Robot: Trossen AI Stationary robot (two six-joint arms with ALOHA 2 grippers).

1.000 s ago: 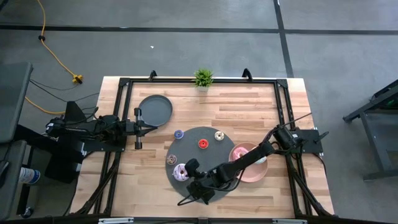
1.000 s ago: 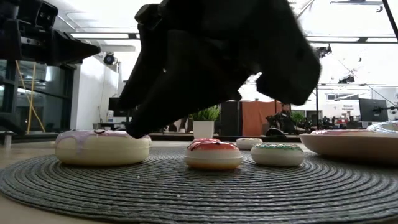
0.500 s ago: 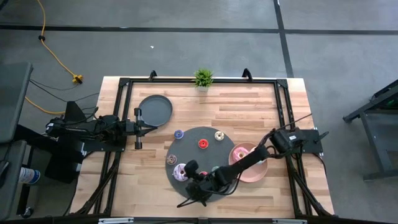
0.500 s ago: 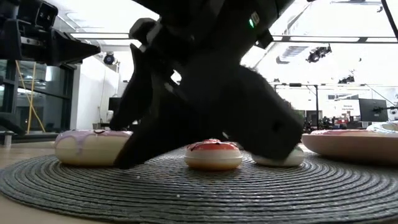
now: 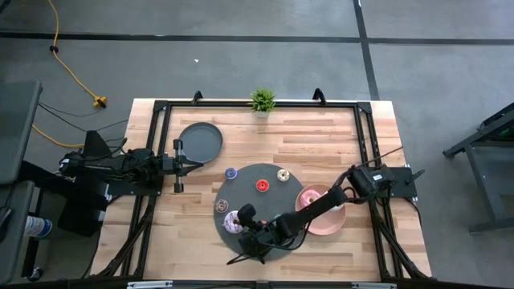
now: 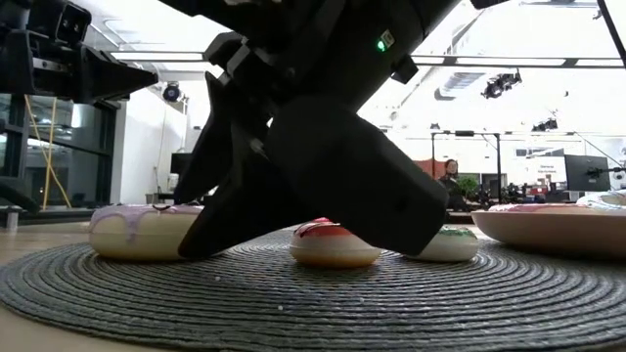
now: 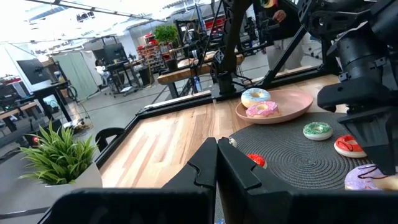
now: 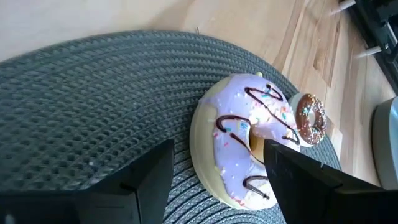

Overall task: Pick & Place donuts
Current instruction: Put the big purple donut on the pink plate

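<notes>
I see my right gripper (image 8: 217, 171) part open, straddling the lilac donut (image 8: 245, 140) on the mat (image 8: 93, 106), holding nothing.

At the high view's centre a round mat (image 5: 261, 205) lies on the tabletop (image 5: 321, 144), donuts (image 5: 262, 185) on it; one plate (image 5: 200, 141) sits upper left, another (image 5: 333, 223) at the mat's right edge.

text: none legible | labels: none | brands: none | numbers: none | signs: none
</notes>
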